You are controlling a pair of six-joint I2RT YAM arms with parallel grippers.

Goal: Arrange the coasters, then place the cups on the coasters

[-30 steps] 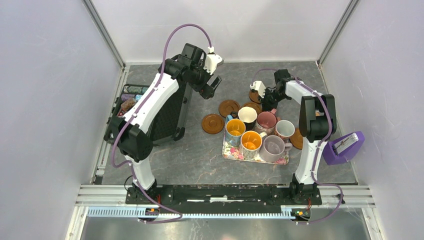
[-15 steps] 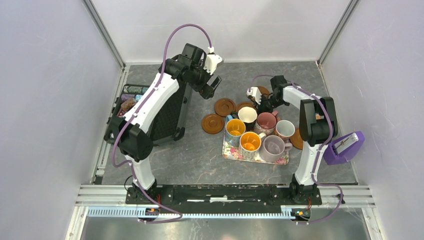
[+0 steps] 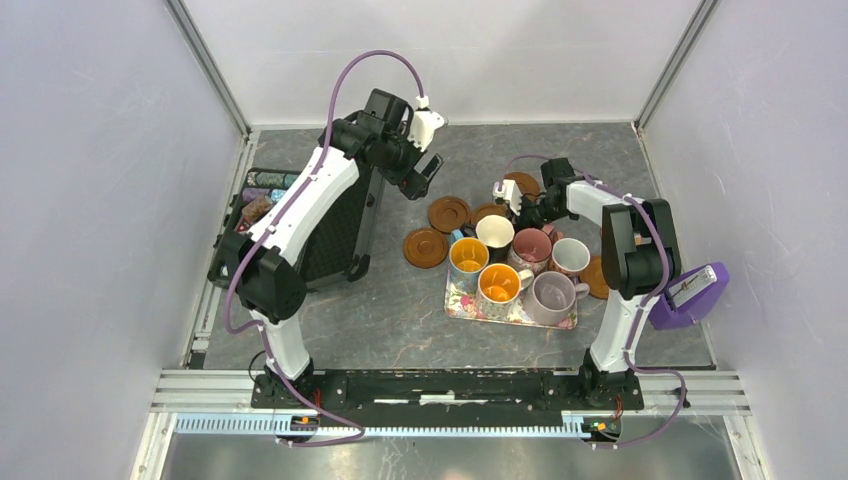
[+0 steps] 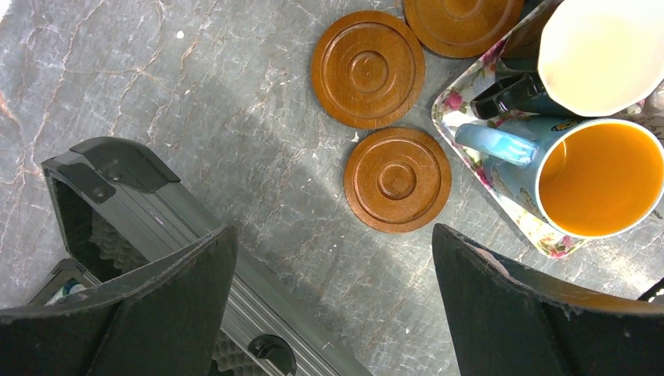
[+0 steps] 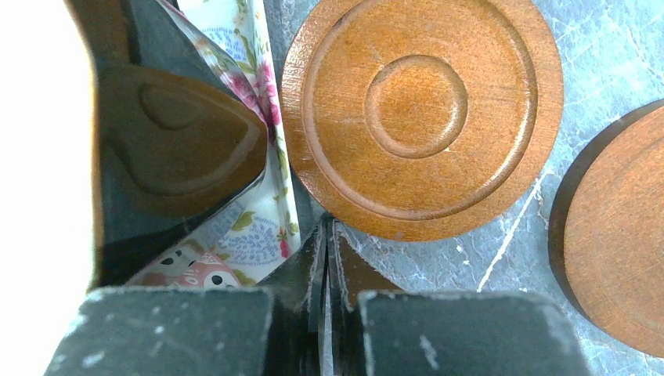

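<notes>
Left jaws spread wide, grasping nothing, hovering over the worktop (image 3: 380,320) above two dark brown coasters (image 4: 397,179) lying just left of the floral tray (image 4: 450,110). Right jaws clenched tight on nothing, tips at the near rim of another brown coaster (image 5: 423,110) flat beside the tray's far edge; contact unclear. All six mugs crowded on the tray: blue mug (image 3: 469,258), patterned white mug (image 3: 500,283), lilac mug (image 3: 550,293), pink mug (image 3: 532,242), white-pink mug (image 3: 570,257), black mug (image 3: 494,231). Fifth coaster (image 3: 597,277) half hidden at the tray's right side. Black case (image 3: 335,235) at far left
</notes>
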